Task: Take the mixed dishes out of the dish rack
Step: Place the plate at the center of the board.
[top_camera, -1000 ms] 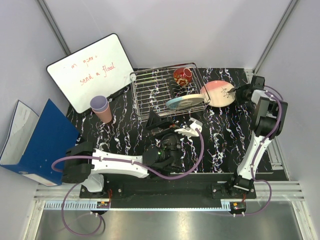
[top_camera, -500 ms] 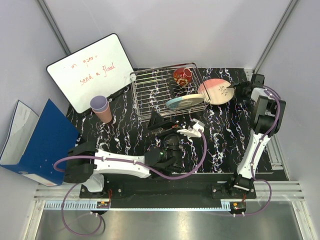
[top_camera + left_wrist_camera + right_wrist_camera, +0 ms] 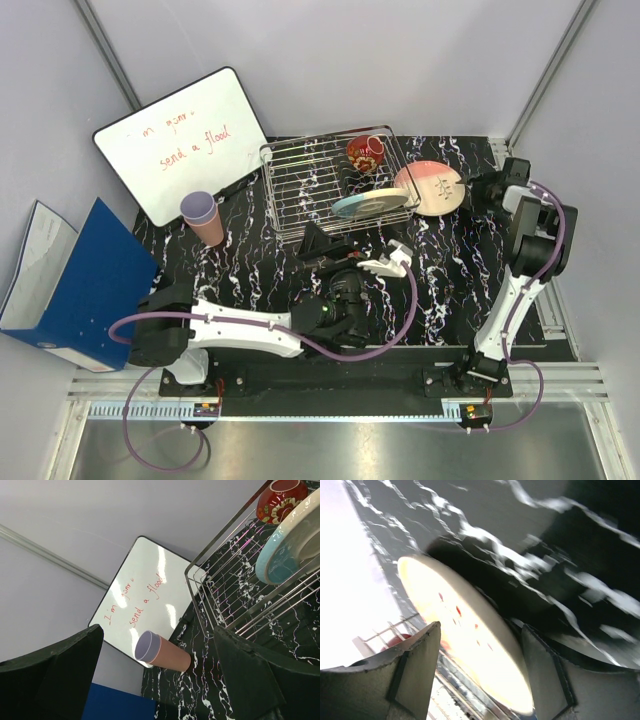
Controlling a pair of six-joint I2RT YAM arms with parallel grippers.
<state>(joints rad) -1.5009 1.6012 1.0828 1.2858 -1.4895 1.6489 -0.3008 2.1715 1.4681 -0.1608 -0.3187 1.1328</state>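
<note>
The dish rack point(image 3: 310, 185), a rectangular silver wire-grid basket with low sides, sits at the back of your black, white-veined counter point(image 3: 445, 275). In its far right corner sits a glossy red patterned bowl point(image 3: 366, 151). A round light-blue and cream plate point(image 3: 370, 204) leans over its near right rim. Just right of the rack, a round pink and cream plate point(image 3: 428, 187) rests flat on the counter.

Your right pincer point(image 3: 476, 186) sits at that plate's right edge with its fingers apart. Its wrist view is blurred and washed out, so you cannot tell whether either finger touches the rim. Your left pincer point(image 3: 352, 250) hangs spread wide in front of the rack, holding nothing.

Left of the rack, a lavender cup point(image 3: 197, 207) is nested inside a salmon-pink cup point(image 3: 211, 230) on the counter, beside a white whiteboard with red writing point(image 3: 180, 140).
</note>
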